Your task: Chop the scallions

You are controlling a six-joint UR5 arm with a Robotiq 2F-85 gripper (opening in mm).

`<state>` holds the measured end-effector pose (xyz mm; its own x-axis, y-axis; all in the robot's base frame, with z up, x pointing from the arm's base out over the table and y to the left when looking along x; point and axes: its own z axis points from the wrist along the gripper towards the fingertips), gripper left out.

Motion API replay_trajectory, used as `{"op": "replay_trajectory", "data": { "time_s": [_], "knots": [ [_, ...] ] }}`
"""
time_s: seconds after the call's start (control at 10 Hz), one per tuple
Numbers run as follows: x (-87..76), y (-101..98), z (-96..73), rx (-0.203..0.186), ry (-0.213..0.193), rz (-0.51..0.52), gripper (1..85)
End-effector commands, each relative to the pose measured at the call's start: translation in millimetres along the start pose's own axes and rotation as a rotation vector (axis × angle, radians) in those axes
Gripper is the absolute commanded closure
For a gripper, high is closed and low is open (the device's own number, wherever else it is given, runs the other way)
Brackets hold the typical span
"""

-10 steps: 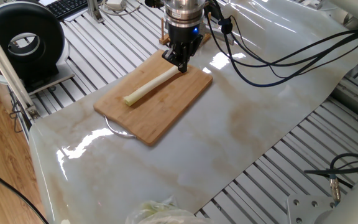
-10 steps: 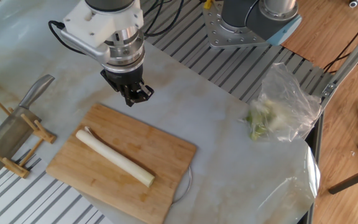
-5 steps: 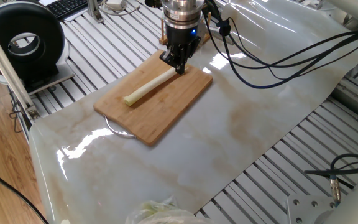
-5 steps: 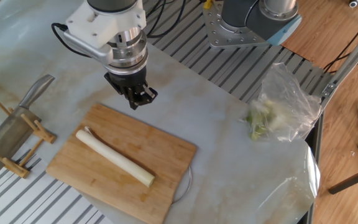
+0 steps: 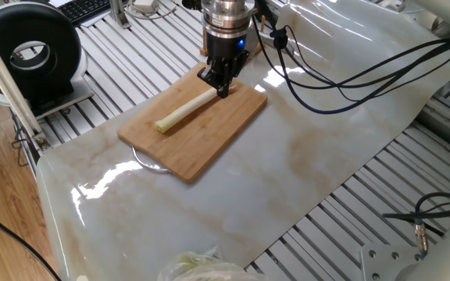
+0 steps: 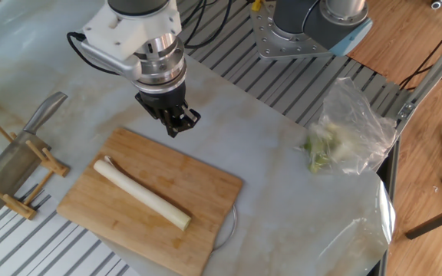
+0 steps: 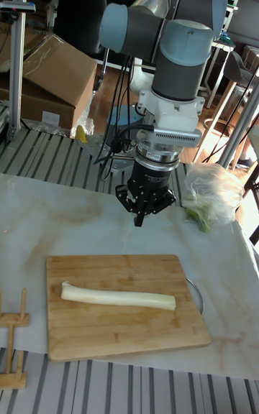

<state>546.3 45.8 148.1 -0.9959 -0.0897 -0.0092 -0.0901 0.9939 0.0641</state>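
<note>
One whole scallion point(image 5: 186, 108) point(image 6: 140, 194) point(image 7: 119, 297), a long cream-white stalk with a yellowish end, lies flat along the bamboo cutting board point(image 5: 209, 144) point(image 6: 202, 184) point(image 7: 108, 335). My gripper point(image 5: 219, 84) point(image 6: 176, 123) point(image 7: 139, 218) hangs in the air over the board's far edge, near the stalk's white end and clear of it. Its fingers point down and are shut with nothing between them.
A cleaver point(image 6: 18, 149) rests in a wooden rack point(image 6: 29, 180) point(image 7: 11, 346) beside the board. A clear plastic bag of leafy greens point(image 6: 344, 138) point(image 7: 212, 198) lies on the marble sheet. Black cables point(image 5: 350, 70) trail behind the arm, and a round black device point(image 5: 30, 51) stands at the table's corner.
The gripper has shifted a little sideways along the board's far edge, staying shut. The scallion and board have not moved.
</note>
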Motion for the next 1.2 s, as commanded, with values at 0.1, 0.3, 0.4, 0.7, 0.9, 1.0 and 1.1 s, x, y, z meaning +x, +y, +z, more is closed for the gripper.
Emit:
{"op": "replay_trajectory", "data": {
  "time_s": [0.1, 0.3, 0.4, 0.7, 0.9, 1.0, 1.1],
  "knots": [
    [-2.0, -0.9, -3.3, -0.013, -0.004, 0.011, 84.3],
    [-2.6, -2.9, -4.0, -0.011, -0.006, 0.013, 84.3],
    [-4.3, -2.7, -4.0, -0.012, -0.012, 0.014, 84.3],
    [-8.4, -2.7, -4.0, -0.014, -0.027, 0.014, 84.3],
    [-9.6, -2.4, -3.5, -0.015, -0.032, 0.016, 84.3],
    [-10.0, -2.4, -3.4, -0.015, -0.034, 0.017, 84.3],
    [-10.0, -2.0, -3.4, -0.016, -0.034, 0.019, 84.3]
  ]
}}
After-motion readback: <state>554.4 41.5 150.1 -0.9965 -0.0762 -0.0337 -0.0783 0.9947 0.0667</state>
